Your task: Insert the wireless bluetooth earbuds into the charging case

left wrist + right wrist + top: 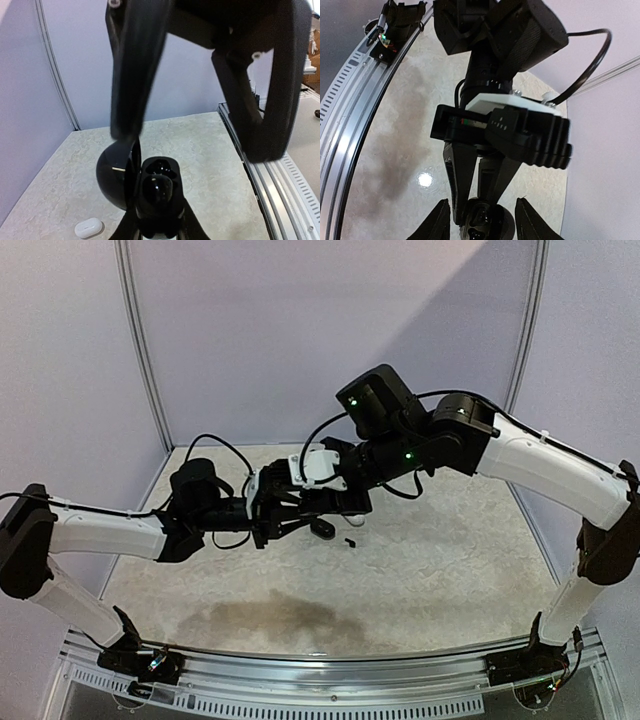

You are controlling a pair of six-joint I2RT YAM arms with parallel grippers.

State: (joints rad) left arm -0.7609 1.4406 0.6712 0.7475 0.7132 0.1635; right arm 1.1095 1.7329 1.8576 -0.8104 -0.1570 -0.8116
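No words or numbers can be read anywhere. Faint pale marks on a black wrist block (499, 123) are too small to read.

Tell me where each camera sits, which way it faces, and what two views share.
Top external: above and behind, looking down at the table; left arm and right arm meet mid-table.
Left wrist: looks along the left gripper, shut on the open black case, toward the right gripper.
Right wrist: looks down between its open fingers at the left gripper.
Shared: both wrist views show the case.
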